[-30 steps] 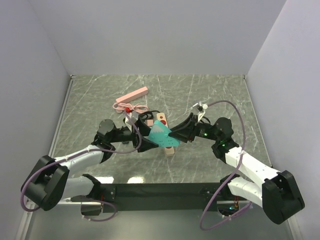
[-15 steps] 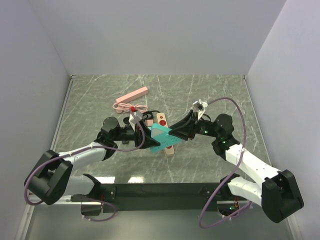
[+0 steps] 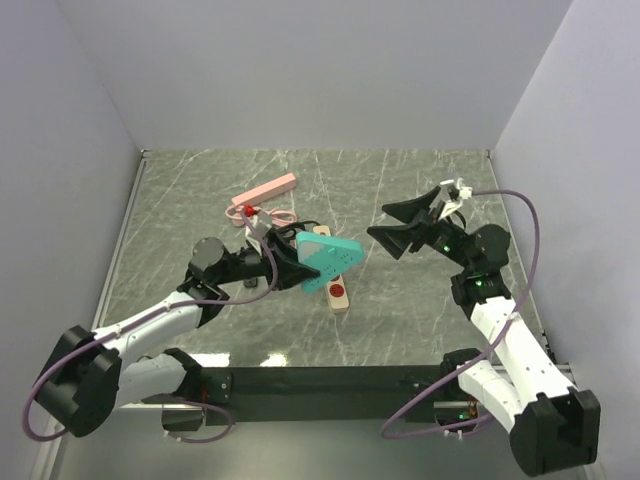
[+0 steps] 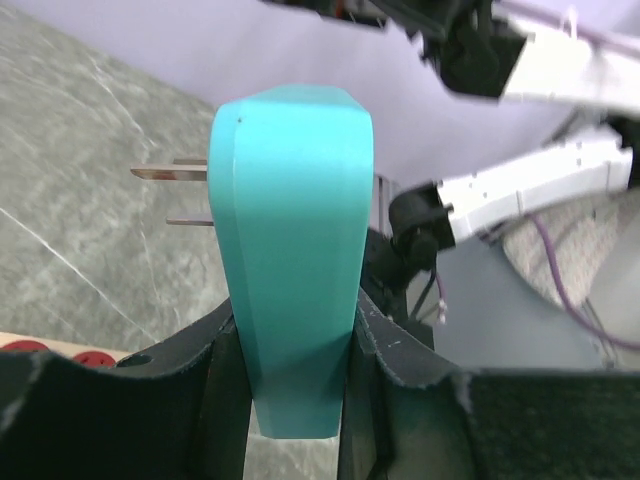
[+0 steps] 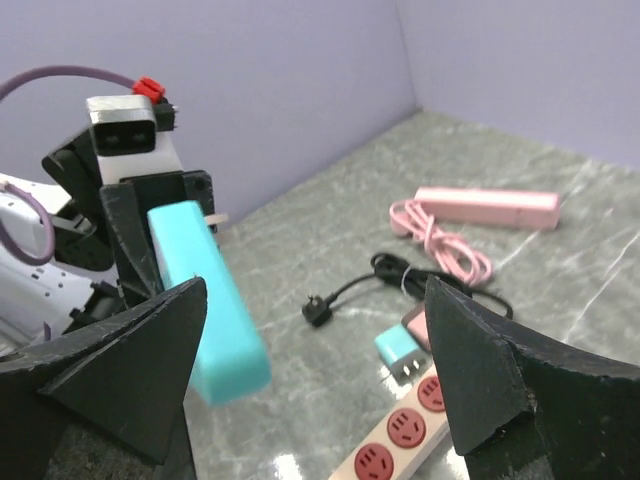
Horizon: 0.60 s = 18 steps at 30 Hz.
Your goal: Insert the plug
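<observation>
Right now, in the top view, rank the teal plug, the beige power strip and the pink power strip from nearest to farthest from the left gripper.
1. teal plug: clamped in the left gripper.
2. beige power strip: on the table, just below and right of the plug.
3. pink power strip: farthest, back toward the rear wall.

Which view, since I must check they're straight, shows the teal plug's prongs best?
Left wrist: all three prongs stick out sideways from the teal plug, clear against the table. Right wrist shows the plug's body and barely one prong; top external shows only the body from above.
</observation>
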Tool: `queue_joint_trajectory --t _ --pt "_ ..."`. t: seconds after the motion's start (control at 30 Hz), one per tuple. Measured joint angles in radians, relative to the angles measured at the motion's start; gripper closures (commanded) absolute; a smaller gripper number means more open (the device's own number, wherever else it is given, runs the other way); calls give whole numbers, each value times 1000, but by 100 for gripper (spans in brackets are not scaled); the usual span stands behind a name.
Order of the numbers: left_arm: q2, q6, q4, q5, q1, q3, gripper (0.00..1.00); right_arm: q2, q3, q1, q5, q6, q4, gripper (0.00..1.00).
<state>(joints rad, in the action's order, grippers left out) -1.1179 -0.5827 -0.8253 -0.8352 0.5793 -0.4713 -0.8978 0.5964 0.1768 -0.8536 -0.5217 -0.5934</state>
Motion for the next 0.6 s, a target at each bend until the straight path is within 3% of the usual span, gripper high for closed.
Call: queue_joint_trajectory --t 0.3,0.6 --pt "39 -196 -128 217 12 0 99 -34 -188 19 -18 -254 -394 3" --pt "-51 -286 -264 401 146 -21 99 -126 -201 177 -2 -326 -581 2"
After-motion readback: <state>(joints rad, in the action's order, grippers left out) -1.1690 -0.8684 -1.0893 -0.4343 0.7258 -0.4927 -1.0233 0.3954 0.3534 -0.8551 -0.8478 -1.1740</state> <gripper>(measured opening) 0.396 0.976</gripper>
